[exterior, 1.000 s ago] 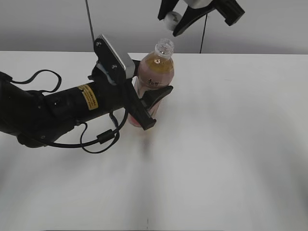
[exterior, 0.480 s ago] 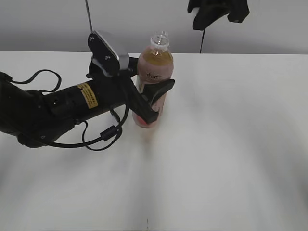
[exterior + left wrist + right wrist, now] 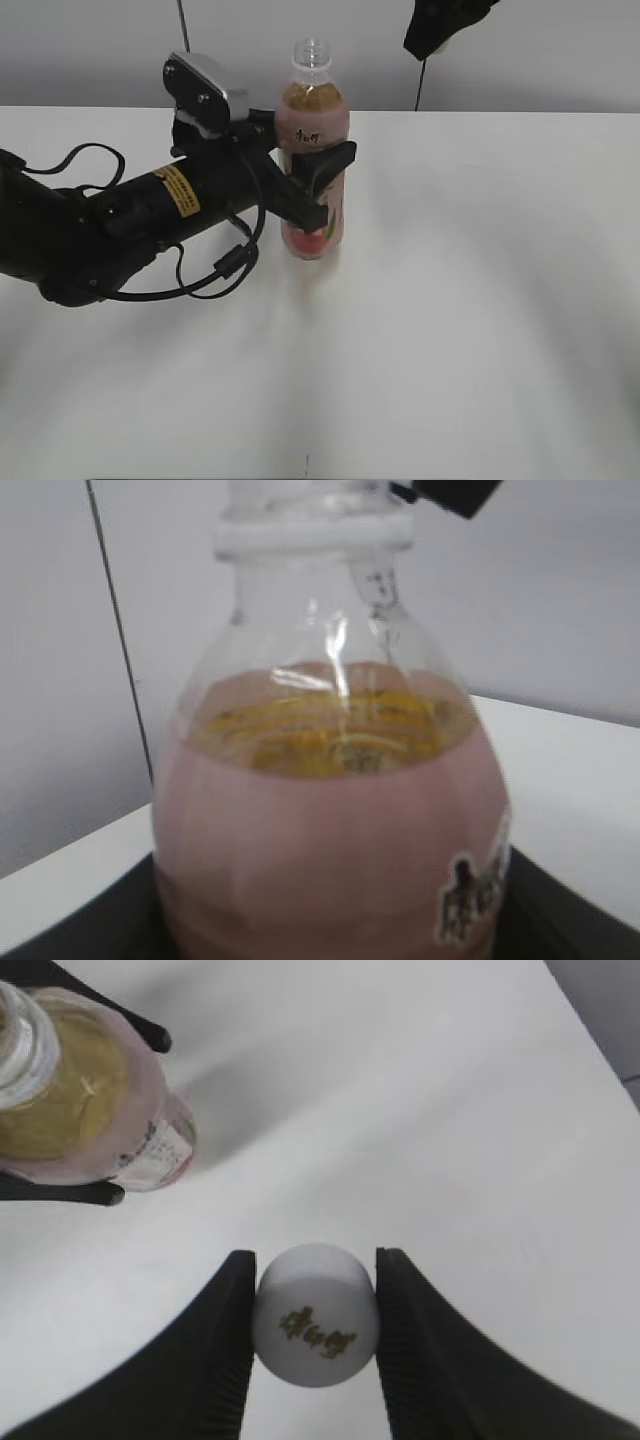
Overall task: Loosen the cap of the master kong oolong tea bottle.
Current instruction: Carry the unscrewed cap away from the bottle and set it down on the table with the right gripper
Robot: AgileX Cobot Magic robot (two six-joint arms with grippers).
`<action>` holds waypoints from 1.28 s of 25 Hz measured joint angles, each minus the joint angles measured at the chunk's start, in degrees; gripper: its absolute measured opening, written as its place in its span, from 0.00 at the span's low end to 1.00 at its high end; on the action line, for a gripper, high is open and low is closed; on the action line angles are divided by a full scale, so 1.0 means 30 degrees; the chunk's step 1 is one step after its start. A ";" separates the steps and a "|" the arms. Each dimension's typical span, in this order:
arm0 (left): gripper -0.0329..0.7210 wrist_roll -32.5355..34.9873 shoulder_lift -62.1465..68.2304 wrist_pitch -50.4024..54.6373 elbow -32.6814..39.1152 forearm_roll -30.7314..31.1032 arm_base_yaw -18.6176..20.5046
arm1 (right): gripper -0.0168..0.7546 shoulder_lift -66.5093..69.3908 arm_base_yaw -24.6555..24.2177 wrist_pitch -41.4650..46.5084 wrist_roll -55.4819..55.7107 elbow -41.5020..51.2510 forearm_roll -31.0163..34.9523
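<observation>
The bottle is held upright in the air above the white counter (image 3: 480,300) with its neck open and uncapped. The left gripper (image 3: 325,190) has its jaws closed around the bottle's labelled body. The right gripper (image 3: 312,1332) hangs high above the counter, off to the bottle's right, its jaws pinching the cap (image 3: 316,1314) between them.

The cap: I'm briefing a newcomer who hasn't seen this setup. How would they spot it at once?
Start at the white table, where the left gripper clamps the open-necked tea bottle. The cap is off it, held between the right gripper fingers above the table: small, round, white, with dark characters.
</observation>
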 joint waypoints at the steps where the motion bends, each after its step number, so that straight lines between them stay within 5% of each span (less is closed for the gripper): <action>1: 0.62 -0.0143 0.0000 0.0000 0.0000 -0.0348 0.0000 | 0.38 0.0000 0.0000 0.0000 0.0665 0.0151 -0.0216; 6: 0.62 -0.0299 0.0000 0.0000 0.0000 -0.2028 0.0000 | 0.38 0.0000 -0.0037 0.0000 0.3687 0.1336 -0.1101; 16: 0.62 -0.0432 0.0263 0.1198 0.0000 -0.2265 0.0000 | 0.38 0.0129 -0.0148 -0.0013 0.5913 0.5125 -0.1600; 32: 0.62 0.0428 0.2320 -0.0459 0.0000 -0.1599 0.0000 | 0.38 0.3161 -0.1182 -0.0756 0.6979 0.5689 -0.0889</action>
